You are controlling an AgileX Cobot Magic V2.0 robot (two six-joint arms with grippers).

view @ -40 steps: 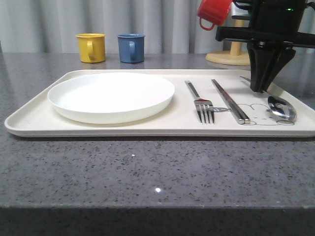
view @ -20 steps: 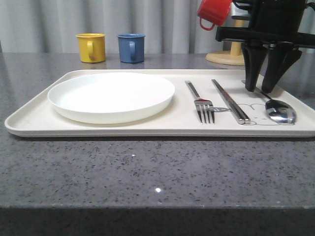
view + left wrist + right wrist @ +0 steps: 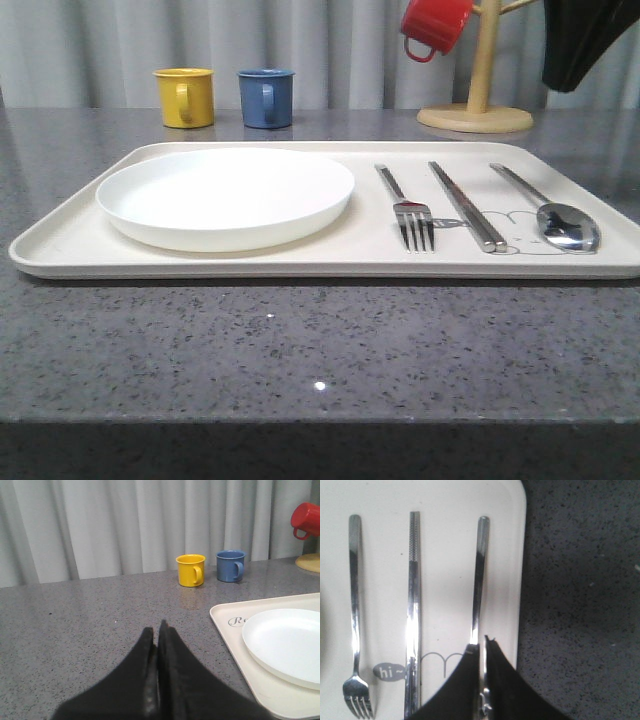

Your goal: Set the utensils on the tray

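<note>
The cream tray (image 3: pixel 250 262) holds three silver utensils side by side, to the right of a white plate: the fork (image 3: pixel 405 205), the chopsticks (image 3: pixel 465 205) and the spoon (image 3: pixel 565 222). All three lie flat and nothing touches them. My right gripper (image 3: pixel 558 84) hangs high above the tray's far right corner, its fingers drawn together and empty. From its wrist the fork (image 3: pixel 354 605), chopsticks (image 3: pixel 413 605) and spoon handle (image 3: pixel 478 580) lie far below the right gripper (image 3: pixel 483 641). My left gripper (image 3: pixel 156 628) is shut over bare table beside the tray (image 3: pixel 220 625).
A round white plate (image 3: pixel 225 195) fills the tray's left half. A yellow mug (image 3: pixel 186 97) and a blue mug (image 3: pixel 266 97) stand behind the tray. A red mug (image 3: pixel 435 25) hangs on a wooden stand (image 3: pixel 478 115) at the back right.
My right gripper was low at the spoon's handle, opened, then rose up and to the right with its fingers drawn together. The spoon stays on the tray.
</note>
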